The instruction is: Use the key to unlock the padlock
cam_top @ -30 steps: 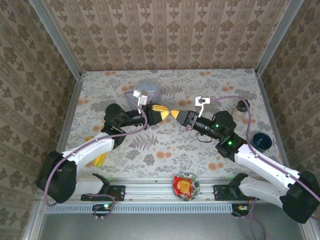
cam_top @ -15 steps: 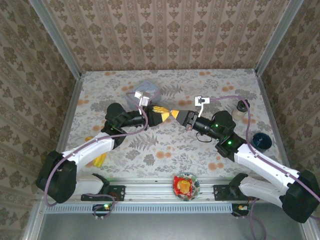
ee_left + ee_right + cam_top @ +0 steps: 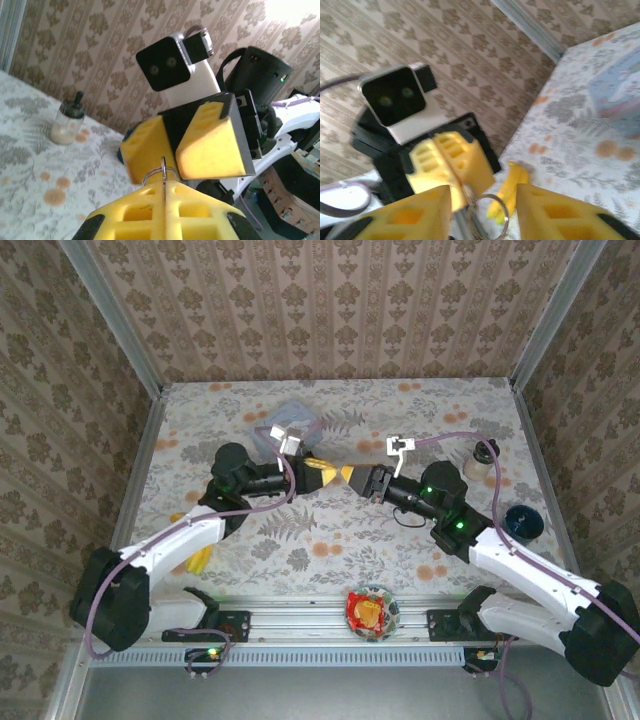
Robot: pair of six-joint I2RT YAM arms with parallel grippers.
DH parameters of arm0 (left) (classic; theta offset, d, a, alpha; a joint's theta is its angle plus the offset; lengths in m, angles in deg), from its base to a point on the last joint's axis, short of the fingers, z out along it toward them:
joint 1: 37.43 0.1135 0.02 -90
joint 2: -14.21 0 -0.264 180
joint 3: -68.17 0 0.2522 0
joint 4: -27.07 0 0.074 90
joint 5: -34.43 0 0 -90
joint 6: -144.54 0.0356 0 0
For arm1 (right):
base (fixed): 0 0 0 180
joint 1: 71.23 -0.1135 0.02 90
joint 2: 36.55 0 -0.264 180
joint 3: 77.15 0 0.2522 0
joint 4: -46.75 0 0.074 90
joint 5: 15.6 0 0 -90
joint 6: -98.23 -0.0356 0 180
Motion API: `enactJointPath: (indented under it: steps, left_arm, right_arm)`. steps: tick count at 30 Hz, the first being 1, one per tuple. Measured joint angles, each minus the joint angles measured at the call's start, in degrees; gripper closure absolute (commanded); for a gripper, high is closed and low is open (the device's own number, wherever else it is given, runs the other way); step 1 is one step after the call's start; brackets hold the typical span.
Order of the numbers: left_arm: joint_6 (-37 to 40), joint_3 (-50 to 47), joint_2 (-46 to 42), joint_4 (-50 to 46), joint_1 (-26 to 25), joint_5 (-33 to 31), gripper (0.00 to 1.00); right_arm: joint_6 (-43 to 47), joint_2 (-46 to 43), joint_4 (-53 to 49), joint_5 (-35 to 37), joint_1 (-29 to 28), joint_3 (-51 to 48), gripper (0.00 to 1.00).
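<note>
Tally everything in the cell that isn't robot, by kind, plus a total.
Pale blue tin: 1
Bottle with black cap: 1
Dark blue cup: 1
Yellow banana-shaped item: 1
Bowl with red contents: 1
Metal ring: 1, pinched in the left gripper
Total: 6

A pale blue tin [image 3: 292, 416] is sitting at the back of the flowery table [image 3: 400, 540]. A little bottle [image 3: 484, 458] with a black top is standing on the right, near a dark blue cup [image 3: 522, 521]. A yellow banana [image 3: 200, 558] is lying on the left. A bowl [image 3: 393, 612] holding something red and orange is resting at the front.
</note>
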Motion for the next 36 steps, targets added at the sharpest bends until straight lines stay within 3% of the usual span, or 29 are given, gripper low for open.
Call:
enactJointPath:
  steps: [3, 5, 10, 16, 20, 23, 36]
  left_arm:
    - [9.40, 3.67, -4.39, -15.15, 0.39, 0.13, 1.00]
    - [17.20, 7.85, -7.30, -26.47, 0.26, -0.63, 1.00]
    - [33.81, 16.70, -10.71, -48.24, -0.39, -1.92, 1.00]
    - [45.81, 20.57, -8.59, -64.43, -2.64, -2.64, 1.00]
    - [50.73, 22.84, -6.32, -70.49, -4.66, -3.58, 1.00]
    - [52.87, 23.54, -5.51, -73.16, -5.55, -3.96, 1.00]
    - [56.08, 23.82, -5.42, -76.52, -5.75, -4.15, 1.00]
  right_arm:
    - [4.17, -1.97, -6.58, 1.03, 0.00, 0.90, 0.30]
    - [6.86, -3.56, -9.97, 1.29, 0.00, 1.60, 0.26]
    - [13.05, -6.43, -17.40, 1.18, 0.00, 4.04, 0.34]
    - [18.95, -6.14, -21.24, -4.94, 0.00, 7.13, 0.40]
    - [21.46, -4.44, -22.27, -10.29, -0.17, 8.94, 0.41]
    - [23.58, -2.45, -24.11, -12.85, -1.16, 11.17, 0.50]
    - [29.07, 2.32, -28.09, -20.68, -2.43, 13.64, 0.61]
